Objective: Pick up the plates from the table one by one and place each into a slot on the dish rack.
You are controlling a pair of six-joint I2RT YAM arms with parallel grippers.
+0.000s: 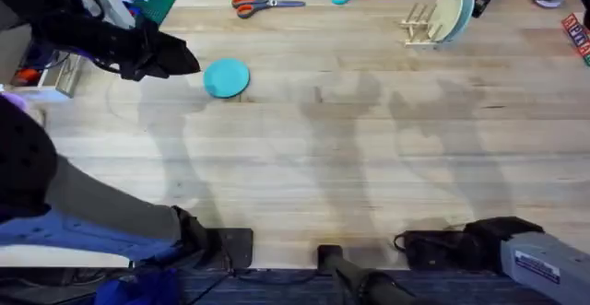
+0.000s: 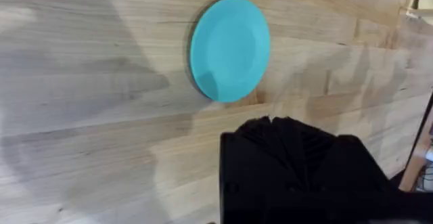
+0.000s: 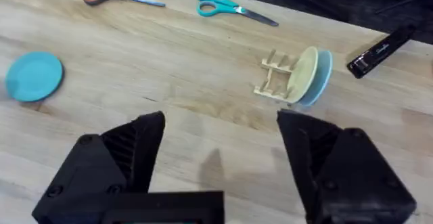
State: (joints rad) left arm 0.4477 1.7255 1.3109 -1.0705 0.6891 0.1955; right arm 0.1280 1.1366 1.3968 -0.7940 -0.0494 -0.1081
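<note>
The turquoise plate [image 1: 226, 77] lies flat on the bench [image 1: 323, 167] at far left, bare wood all round, the clenched left gripper [image 1: 184, 61] just to its left. The pale yellow plate [image 1: 449, 17] stands in the dish rack [image 1: 419, 24] at far right by the far edge. Two scissors [image 1: 267, 5] lie along that edge. The right gripper [image 3: 220, 156] is released over open boards

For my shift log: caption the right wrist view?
Open right gripper above table; pale yellow plate stands in dish rack, turquoise plate lies flat.

Open table [image 1: 350, 148] around turquoise plate [image 1: 226, 77]
</note>
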